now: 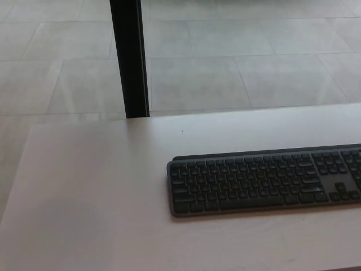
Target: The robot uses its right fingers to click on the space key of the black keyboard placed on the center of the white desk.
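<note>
Looking down at the white tabletop [84,197], I see the black keyboard [265,180] lying flat toward the right side, its right end running off the edge of the picture and its front edge not far from the tabletop's near edge. Neither robot hand shows anywhere, so I cannot tell whether either is open or closed. Beyond the keyboard, at the far edge of the tabletop and to the left, a black post [131,56] rises from the tiled floor [237,73]. The space key should be the long bar in the keyboard's nearest row, but that row is too dim for me to single it out. The keyboard looks rigid, thin and fairly light, so I judge a sideways shove could slide it on the smooth tabletop. No grasp is called for: a short, straight-down tap with a right fingertip on the middle of the bar should do, light enough to spare the neighbouring keys.
</note>
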